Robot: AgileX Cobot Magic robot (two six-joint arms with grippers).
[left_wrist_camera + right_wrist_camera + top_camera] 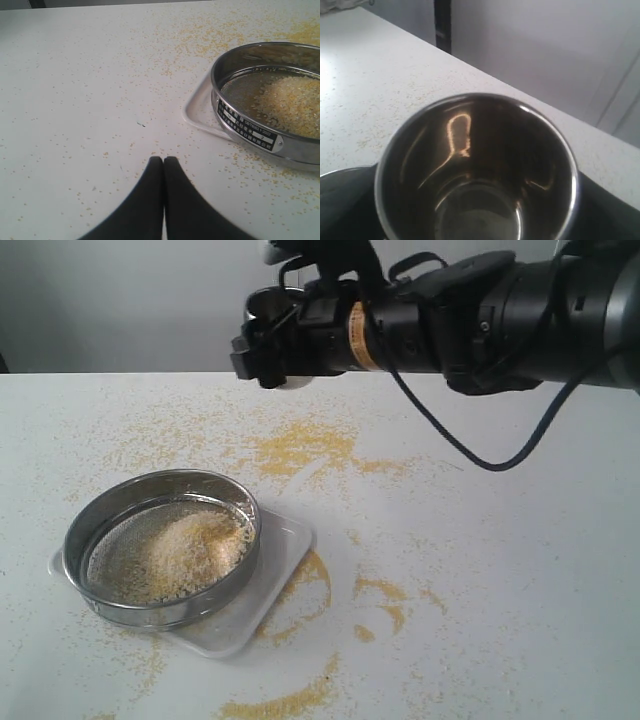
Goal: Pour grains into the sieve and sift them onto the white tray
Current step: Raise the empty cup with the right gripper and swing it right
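Right gripper is clamped on the cup, which looks empty. Grains sit heaped in the sieve on the tray. Left gripper, jaws together, hovers nearby. I'd shake with small level strokes, staying over the tray; tabletop is messy enough.
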